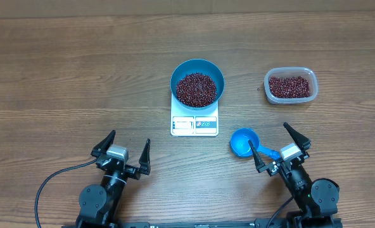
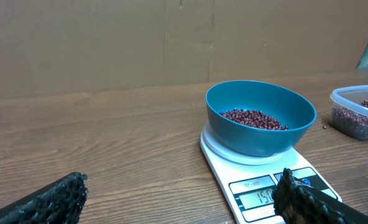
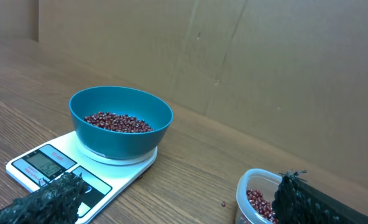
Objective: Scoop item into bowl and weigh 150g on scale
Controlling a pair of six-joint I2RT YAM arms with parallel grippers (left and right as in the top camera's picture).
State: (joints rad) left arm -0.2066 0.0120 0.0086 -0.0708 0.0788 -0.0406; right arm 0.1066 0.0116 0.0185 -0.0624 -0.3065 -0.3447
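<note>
Both arms are parked at the near edge of the wooden bench [image 1: 61,76]. The left tool [image 1: 130,137] has its black fingers spread wide with nothing between them. The right tool [image 1: 268,133] is just as wide and isn't gripping anything either.

The round, deep, bright blue bowl [image 1: 197,65] is ahead of the left tool and off to its right, and ahead-left of the right tool. It sits square on the round platform of the small white rectangular digital kitchen scale [image 1: 194,125]. Inside the bowl is a loose heap of tiny dark red-brown beans [image 1: 196,89] covering the bottom, well below the rim. The scale's display and blue-marked buttons face the tools. In the left wrist view the display is lit, but the tool's right finger hides part of the digits, so I can't read the whole number.

The small blue plastic handled scoop [image 1: 242,142] lies on the bench just in front of the right tool, cup side up and looking empty. In the overhead view its handle points back in between that tool's open fingers, and its cup shows right by the left fingertip. I can't tell if the finger actually touches it.

The clear rectangular plastic tub [image 1: 291,69] is further ahead of the right tool, a bit to its right and well apart from the scale, with more of the same beans in it.
</note>
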